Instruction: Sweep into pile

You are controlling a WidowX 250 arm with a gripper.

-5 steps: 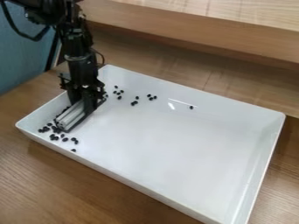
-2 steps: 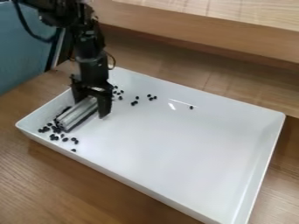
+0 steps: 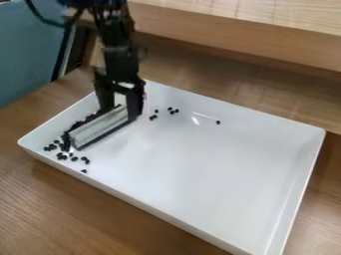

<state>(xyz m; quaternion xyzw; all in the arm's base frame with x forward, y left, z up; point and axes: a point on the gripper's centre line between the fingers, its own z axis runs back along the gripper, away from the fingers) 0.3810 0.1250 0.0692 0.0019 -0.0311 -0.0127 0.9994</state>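
- White tray [image 3: 200, 174] holds the whole job; pale sweeper [image 3: 100, 128] lies slantwise in it. Sweeper taken as reference for all positions below.
- Black gripper [image 3: 122, 110] is at the sweeper's far end, fingers standing apart on either side and apparently no longer gripping it.
- Task material: small dark pieces. A crowded dark band [image 3: 85, 119] runs along the sweeper's left long side, right up against it or nearly so. Individual pieces there cannot be counted.
- Dense cluster [image 3: 65, 144] at the sweeper's near end, just beside it. Best candidate for the pile so far.
- Loose near pieces [image 3: 61, 156] in front of that same end, with one straggler [image 3: 84, 171] farther out.
- Off the sweeper's right side, past the far end: a small group [image 3: 153, 117], another [image 3: 173, 110] beyond it, and a lone piece [image 3: 218, 122] well apart.
- Progress, my estimate: partly done. Much is gathered along the sweeper, though as a strip rather than a heap.
- Outstanding: bring in the right-hand outliers, draw in the near strays, compact the strip into one pile.
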